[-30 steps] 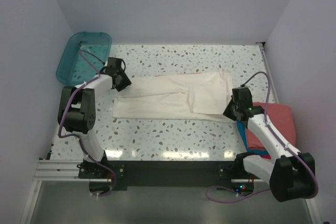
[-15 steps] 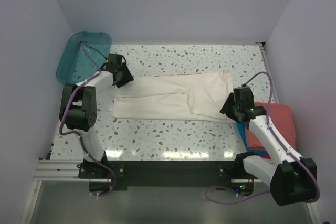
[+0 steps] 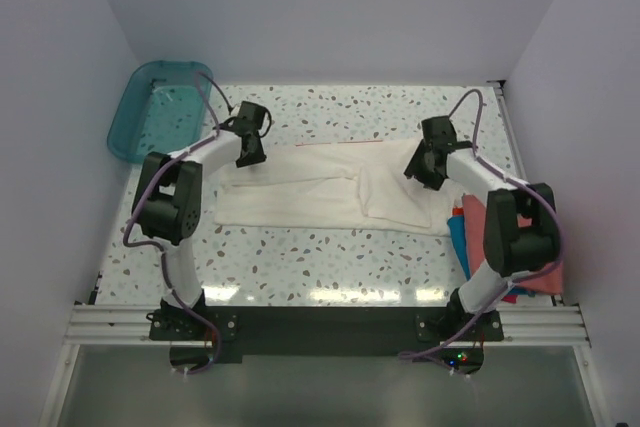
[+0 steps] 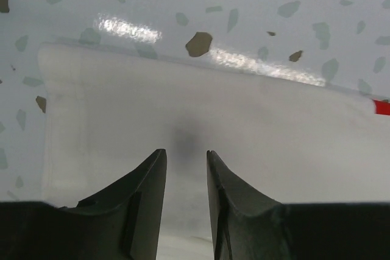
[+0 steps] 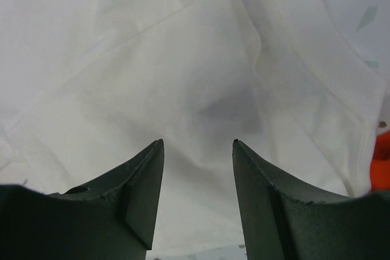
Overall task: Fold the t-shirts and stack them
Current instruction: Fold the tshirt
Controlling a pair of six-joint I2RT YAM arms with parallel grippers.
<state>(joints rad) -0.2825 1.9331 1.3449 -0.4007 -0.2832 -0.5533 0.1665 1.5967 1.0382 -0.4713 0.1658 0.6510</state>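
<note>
Top external: cream t-shirt [image 3: 320,190] on speckled table [image 3: 330,257], lavender walls [image 3: 330,7].

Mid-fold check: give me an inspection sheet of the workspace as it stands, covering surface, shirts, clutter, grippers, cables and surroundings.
Surface: speckled white tabletop, glare along the near edge.
Job's things: cream-white cloth t-shirt spread at centre, partly folded; salmon-red cloth t-shirt and bright blue cloth t-shirt at the right, mostly hidden by the right arm.
Clutter: translucent teal plastic tub at the far left corner, nothing seen inside.
Grippers: left gripper open over the cream shirt's left end; right gripper open over its right end; neither holds cloth.
Cables: purple cables arch off both arms, off the cloth.
Surroundings: plain white walls on three sides.
</note>
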